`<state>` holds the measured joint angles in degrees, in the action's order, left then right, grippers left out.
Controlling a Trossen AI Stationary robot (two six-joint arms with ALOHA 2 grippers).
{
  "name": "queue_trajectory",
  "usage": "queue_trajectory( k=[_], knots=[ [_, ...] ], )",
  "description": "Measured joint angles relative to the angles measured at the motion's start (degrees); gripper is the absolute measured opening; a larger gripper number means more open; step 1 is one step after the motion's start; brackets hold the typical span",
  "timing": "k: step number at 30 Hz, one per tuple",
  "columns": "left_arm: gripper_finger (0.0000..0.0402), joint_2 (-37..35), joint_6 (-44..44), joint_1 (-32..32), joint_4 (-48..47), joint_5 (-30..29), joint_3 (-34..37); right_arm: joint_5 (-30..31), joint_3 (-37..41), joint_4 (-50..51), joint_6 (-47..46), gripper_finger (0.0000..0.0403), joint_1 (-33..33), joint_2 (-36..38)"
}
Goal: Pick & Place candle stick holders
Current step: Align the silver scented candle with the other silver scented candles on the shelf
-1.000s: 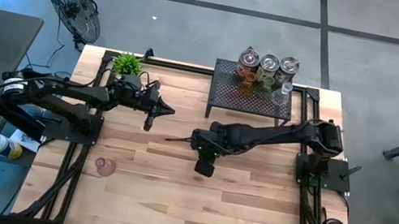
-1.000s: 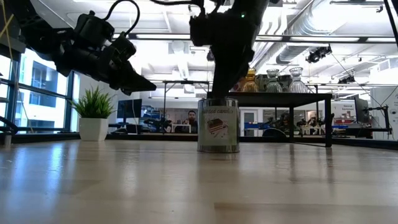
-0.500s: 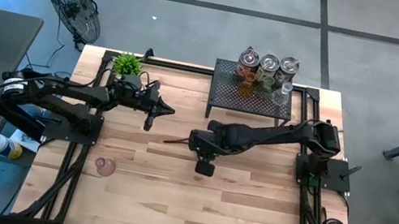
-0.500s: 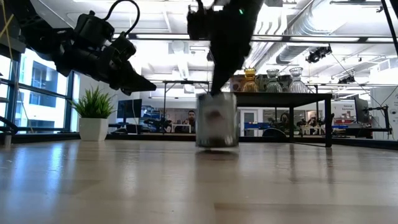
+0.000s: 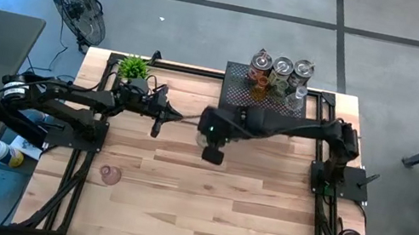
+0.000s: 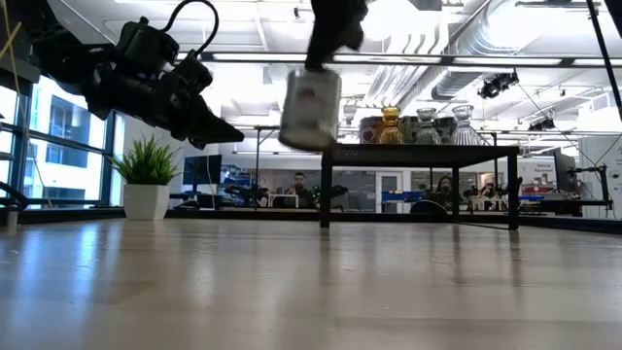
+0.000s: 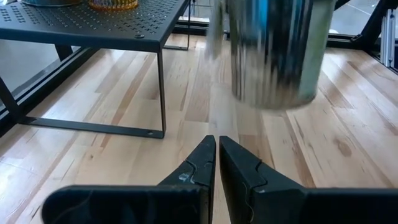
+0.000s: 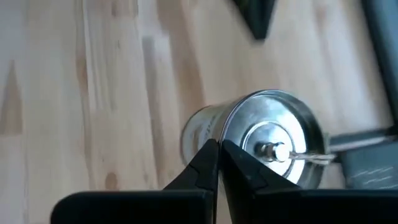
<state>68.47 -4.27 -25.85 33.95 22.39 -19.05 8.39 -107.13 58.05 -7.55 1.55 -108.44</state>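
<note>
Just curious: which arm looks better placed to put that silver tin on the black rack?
The right. Its claw already holds the tin in the air beside the rack; the left claw hangs empty.

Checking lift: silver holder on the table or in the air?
In the air: silver holder hangs under the right claw, clear of the table.

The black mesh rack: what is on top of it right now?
On the black mesh rack three glass candle stick holders stand clustered at its back right, one of them amber. Whether more stand hidden among them cannot be told. Three tins also stand along its back edge. The rest of its top is bare.
</note>
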Motion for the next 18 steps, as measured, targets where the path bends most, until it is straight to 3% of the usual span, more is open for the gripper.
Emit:
queue_trajectory(
  k=[8, 18],
  knots=[
    [0.0019, 0.0, 0.0, 0.0, 0.0, 0.0, 0.0, 2.5, -11.3, 2.1, 10.5, 0.0002, -6.4, 0.1],
    [0.0019, 0.0, 0.0, 0.0, 0.1, 0.1, 0.0, -1.1, -12.0, 2.7, 29.6, 0.0004, -20.6, -0.3]
  ],
)
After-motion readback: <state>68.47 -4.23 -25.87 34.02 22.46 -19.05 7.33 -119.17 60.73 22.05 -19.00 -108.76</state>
